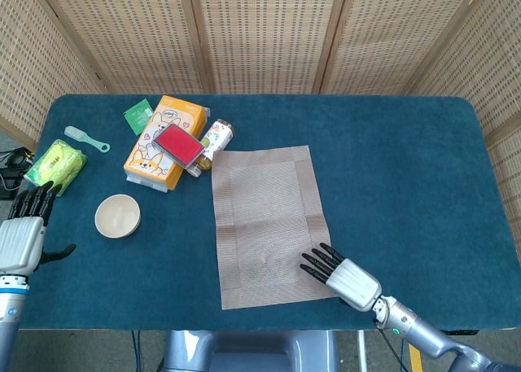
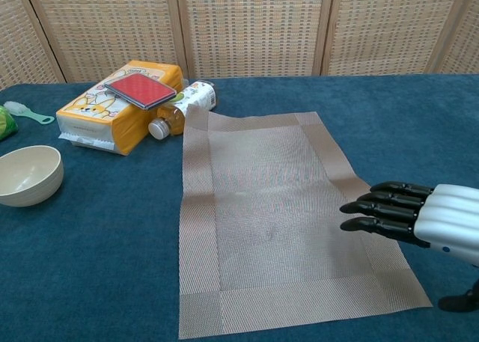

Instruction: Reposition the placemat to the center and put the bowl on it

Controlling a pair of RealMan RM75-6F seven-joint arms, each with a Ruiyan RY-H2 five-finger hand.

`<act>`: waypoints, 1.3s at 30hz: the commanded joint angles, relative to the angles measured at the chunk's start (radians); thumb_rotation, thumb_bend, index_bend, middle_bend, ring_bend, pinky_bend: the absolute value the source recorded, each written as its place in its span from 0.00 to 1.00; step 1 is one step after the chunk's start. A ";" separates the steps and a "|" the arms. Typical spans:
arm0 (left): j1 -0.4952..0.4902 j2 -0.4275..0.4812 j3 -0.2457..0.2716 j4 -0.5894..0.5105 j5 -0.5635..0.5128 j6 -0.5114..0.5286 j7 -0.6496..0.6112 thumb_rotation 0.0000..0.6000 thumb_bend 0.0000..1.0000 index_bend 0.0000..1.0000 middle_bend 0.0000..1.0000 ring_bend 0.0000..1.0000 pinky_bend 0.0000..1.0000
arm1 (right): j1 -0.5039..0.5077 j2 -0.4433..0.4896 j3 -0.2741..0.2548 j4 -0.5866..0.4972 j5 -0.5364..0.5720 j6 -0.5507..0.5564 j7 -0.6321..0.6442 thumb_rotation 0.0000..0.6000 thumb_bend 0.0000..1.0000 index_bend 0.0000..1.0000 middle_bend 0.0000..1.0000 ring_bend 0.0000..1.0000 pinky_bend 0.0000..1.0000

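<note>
The tan woven placemat [image 1: 269, 225] lies flat on the blue table, its far left corner touching a bottle; in the chest view the placemat [image 2: 273, 215] fills the middle. The beige bowl [image 1: 118, 216] stands empty left of it, also seen as the bowl [image 2: 27, 175] at the left edge. My right hand [image 1: 337, 274] reaches in from the near right, fingers straight and together, holding nothing, over the mat's near right corner; the chest view shows the right hand [image 2: 416, 217] just above the mat's right border. My left hand [image 1: 24, 234] hovers at the table's left edge, fingers apart and empty.
An orange tissue pack [image 1: 161, 146] with a red case [image 1: 179, 142] on top lies at the back left, a bottle [image 1: 214, 139] beside it. A green sachet [image 1: 138, 115], a small brush [image 1: 85, 138] and a yellow-green packet [image 1: 54, 164] sit further left.
</note>
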 commanded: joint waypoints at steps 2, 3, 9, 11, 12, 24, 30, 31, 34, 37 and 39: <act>0.001 -0.004 -0.005 0.006 -0.001 -0.009 -0.001 1.00 0.00 0.00 0.00 0.00 0.00 | 0.015 -0.002 -0.008 -0.011 0.018 -0.026 -0.016 1.00 0.00 0.01 0.00 0.00 0.00; 0.001 -0.004 -0.006 0.006 -0.002 -0.012 -0.001 1.00 0.00 0.00 0.00 0.00 0.00 | 0.017 -0.001 -0.011 -0.015 0.019 -0.029 -0.017 1.00 0.00 0.01 0.00 0.00 0.00; 0.005 0.000 -0.014 0.006 0.000 -0.022 -0.006 1.00 0.00 0.00 0.00 0.00 0.00 | 0.031 0.010 -0.032 -0.049 0.034 -0.056 -0.034 1.00 0.00 0.01 0.00 0.00 0.00; 0.006 0.001 -0.016 0.005 -0.001 -0.026 -0.007 1.00 0.00 0.00 0.00 0.00 0.00 | 0.035 0.008 -0.037 -0.054 0.039 -0.063 -0.036 1.00 0.00 0.02 0.00 0.00 0.00; 0.007 0.002 -0.017 0.005 -0.001 -0.027 -0.008 1.00 0.00 0.00 0.00 0.00 0.00 | 0.037 0.005 -0.038 -0.052 0.040 -0.066 -0.039 1.00 0.00 0.02 0.00 0.00 0.00; 0.016 0.010 -0.026 0.008 0.010 -0.039 -0.029 1.00 0.00 0.00 0.00 0.00 0.00 | 0.050 -0.076 -0.023 0.023 0.056 -0.037 -0.073 1.00 0.02 0.04 0.00 0.00 0.00; 0.020 0.013 -0.027 0.007 0.015 -0.044 -0.034 1.00 0.00 0.00 0.00 0.00 0.00 | 0.064 -0.088 -0.005 0.030 0.072 -0.019 -0.070 1.00 0.26 0.05 0.00 0.00 0.00; 0.021 0.013 -0.028 0.007 0.016 -0.045 -0.034 1.00 0.00 0.00 0.00 0.00 0.00 | 0.067 -0.088 -0.001 0.030 0.075 -0.015 -0.069 1.00 0.31 0.05 0.00 0.00 0.00; 0.021 0.013 -0.028 0.007 0.019 -0.048 -0.034 1.00 0.00 0.00 0.00 0.00 0.00 | 0.072 -0.087 0.002 0.030 0.082 -0.013 -0.069 1.00 0.46 0.06 0.00 0.00 0.00; 0.022 0.013 -0.029 0.008 0.023 -0.051 -0.035 1.00 0.00 0.00 0.00 0.00 0.00 | 0.076 -0.083 0.004 0.032 0.090 -0.009 -0.068 1.00 0.57 0.07 0.00 0.00 0.00; 0.023 0.013 -0.029 0.008 0.025 -0.052 -0.035 1.00 0.00 0.00 0.00 0.00 0.00 | 0.078 -0.078 0.001 0.033 0.095 -0.011 -0.066 1.00 0.61 0.08 0.00 0.00 0.00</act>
